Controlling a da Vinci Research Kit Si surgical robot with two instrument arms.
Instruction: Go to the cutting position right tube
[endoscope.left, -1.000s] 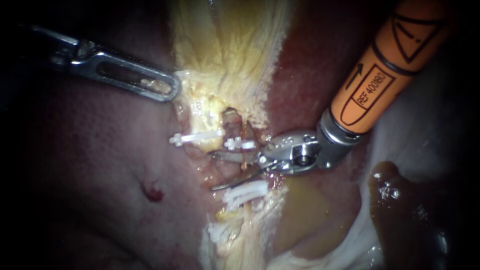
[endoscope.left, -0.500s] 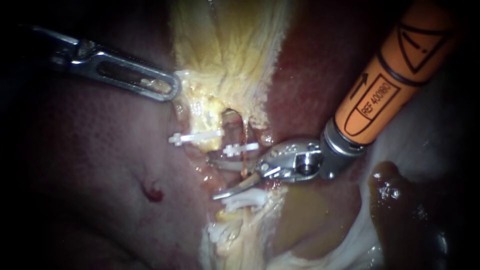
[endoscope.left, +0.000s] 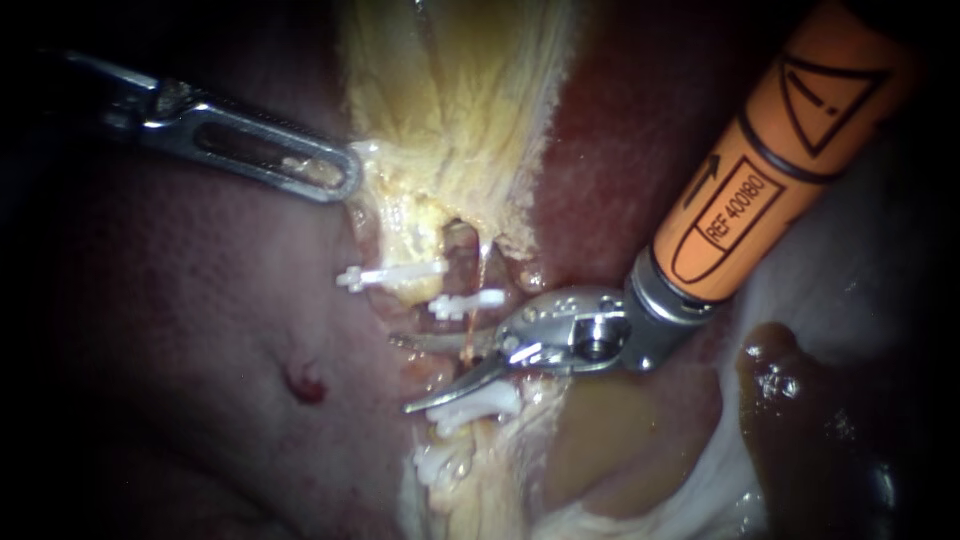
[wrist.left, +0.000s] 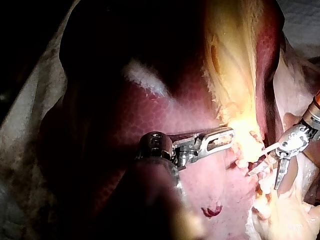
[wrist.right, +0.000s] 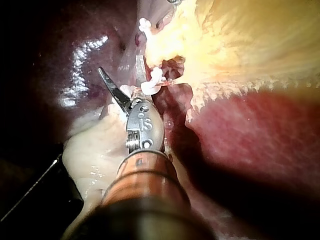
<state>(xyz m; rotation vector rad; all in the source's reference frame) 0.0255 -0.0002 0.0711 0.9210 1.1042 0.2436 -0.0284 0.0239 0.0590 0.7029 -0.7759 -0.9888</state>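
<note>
Our right instrument (endoscope.left: 402, 374): blades spread, gripping nothing. The right tube (endoscope.left: 470, 328) runs between them, between upper clip (endoscope.left: 465, 301) and lower clip (endoscope.left: 478, 400). We judge the risk is that the lower blade, lying against the lower clip, dislodges it on closing.

Pale cloth (wrist.left: 25, 130) seen beneath the specimen, marked with dark stains, dark red liver (wrist.left: 165, 120) laid directly upon it.

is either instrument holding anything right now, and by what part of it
The left instrument grips the yellowish tissue at its lower left edge. The right instrument holds nothing: its blades stand open around a thin tube.
</note>
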